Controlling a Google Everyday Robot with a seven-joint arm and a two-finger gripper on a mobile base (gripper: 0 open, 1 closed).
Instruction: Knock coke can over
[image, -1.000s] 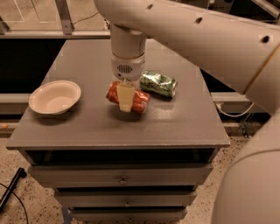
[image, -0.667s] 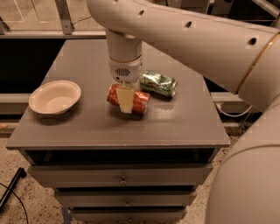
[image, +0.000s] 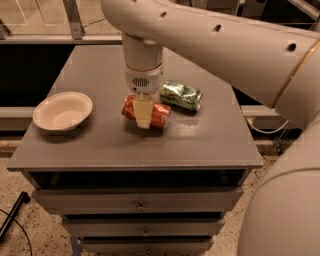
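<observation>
The coke can (image: 161, 116) lies on its side near the middle of the grey table (image: 200, 142), its long axis running left to right. The gripper (image: 142, 119) hangs straight down over it from the big white arm (image: 225, 40), its tip low across the can's near side. You cannot tell from here whether it is grasping the can or has let go.

Just behind and to the right of the coke can lies a green and silver can (image: 181, 95), also on its side. The two sit close together, and you cannot tell whether they touch. That can stands in the way toward the back right.

A white bowl (image: 54, 114) sits upright near the left edge, well apart from both cans, its pale inside facing up.

Bare tabletop runs from the coke can to the front edge, and to the right edge. Between the can and the bowl there is open surface too. Shut drawers (image: 140, 201) sit below the top.
</observation>
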